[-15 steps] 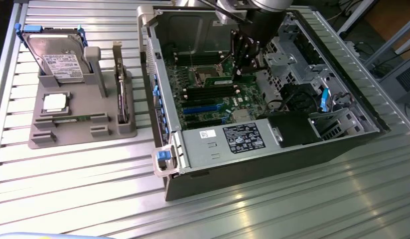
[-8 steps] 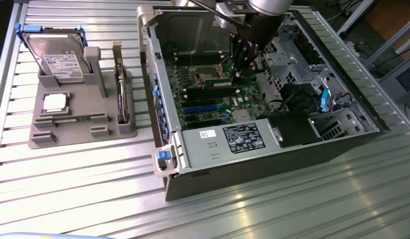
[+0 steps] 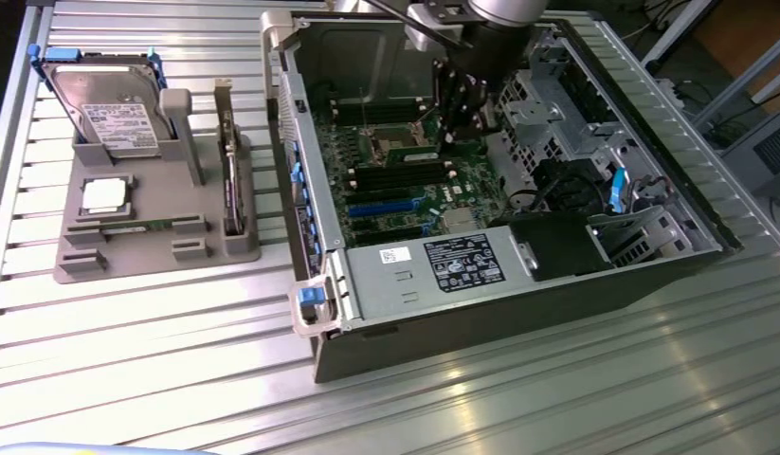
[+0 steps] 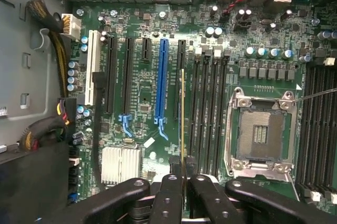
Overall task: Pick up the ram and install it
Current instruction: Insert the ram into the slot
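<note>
Black gripper [image 4: 182,192] fingers [image 4: 167,197] sit closest to my wrist camera, and they are pinched shut on the ram [image 4: 182,118], a long, thin green board stick that I see edge-on. I am holding it near its middle so one half pokes out over the big green motherboard [image 4: 142,92]. That way its thin edge can line up with a slot.

Going from left to right across the wrist view, I see a bundle of yellow and black wires [image 4: 58,50], then a white slot [image 4: 93,66], then some black slots and one long blue slot [image 4: 162,81]. The ram hangs just past the blue slot, right beside the row of long black ram slots [image 4: 208,108]. I think it is not pushed in yet, because I can see board under it. After those slots comes the square silver chip socket [image 4: 261,134], which is open with nothing in it.

In the exterior view, on the left, a grey plastic holder [image 3: 150,237] stands on the ribbed metal table [image 3: 174,360]. It keeps the metal hard drive [image 3: 105,109] upright and the square silver chip [image 3: 105,194] flat, so they are easy to grab. To the right is the open black computer case [image 3: 516,284], lying on its side so my arm can reach down into it.
</note>
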Controlling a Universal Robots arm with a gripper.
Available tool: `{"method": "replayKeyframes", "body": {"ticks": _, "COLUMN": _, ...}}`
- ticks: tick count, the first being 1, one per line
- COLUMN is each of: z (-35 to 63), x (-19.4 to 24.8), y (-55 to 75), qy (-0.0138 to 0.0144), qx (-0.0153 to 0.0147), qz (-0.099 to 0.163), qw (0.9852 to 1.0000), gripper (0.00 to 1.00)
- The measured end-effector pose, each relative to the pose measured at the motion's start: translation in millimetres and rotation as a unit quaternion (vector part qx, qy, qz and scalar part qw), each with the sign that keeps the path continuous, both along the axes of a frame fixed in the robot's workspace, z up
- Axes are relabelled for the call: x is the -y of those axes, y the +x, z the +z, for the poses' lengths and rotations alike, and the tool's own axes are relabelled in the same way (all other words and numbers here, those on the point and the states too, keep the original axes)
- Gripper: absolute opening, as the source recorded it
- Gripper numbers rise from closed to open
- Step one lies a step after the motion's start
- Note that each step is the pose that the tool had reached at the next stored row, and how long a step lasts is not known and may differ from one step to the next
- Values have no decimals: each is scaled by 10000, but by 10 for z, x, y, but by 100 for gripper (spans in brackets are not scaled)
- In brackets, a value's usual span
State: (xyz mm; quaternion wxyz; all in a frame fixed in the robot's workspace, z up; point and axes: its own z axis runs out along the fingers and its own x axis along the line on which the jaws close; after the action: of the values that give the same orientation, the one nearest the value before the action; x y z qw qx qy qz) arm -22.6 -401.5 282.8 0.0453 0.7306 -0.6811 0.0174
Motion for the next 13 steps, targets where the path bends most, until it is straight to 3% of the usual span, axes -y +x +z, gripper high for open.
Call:
{"method": "replayKeyframes", "body": {"ticks": 5, "z": -36, "x": -17, "y": -45, "qy": 0, "qx": 0, "qz": 51, "qw": 10000, "gripper": 12}}
{"method": "replayKeyframes", "body": {"ticks": 13, "z": -104, "x": 20, "y": -126, "qy": 0, "qx": 0, "qz": 123, "qw": 9999, "gripper": 12}}
